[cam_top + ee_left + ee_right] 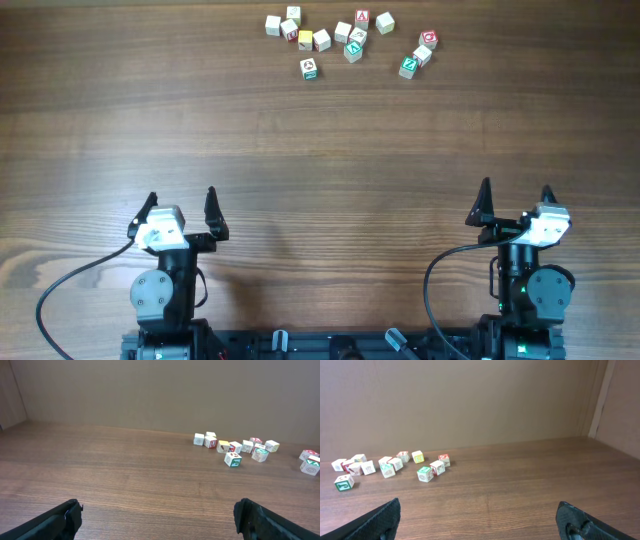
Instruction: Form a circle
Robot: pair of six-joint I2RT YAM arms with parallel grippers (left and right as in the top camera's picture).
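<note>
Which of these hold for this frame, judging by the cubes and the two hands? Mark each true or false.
1. The left hand and the right hand both stand open. True.
2. The left hand holds a cube. False: it is empty and well apart from every cube.
3. The letter cubes lie on the far side of the table, away from both arms. True.
4. The letter cubes already form a closed ring. False: they lie in a loose scatter of small clusters.
5. One cube shows a yellow top. True.
</note>
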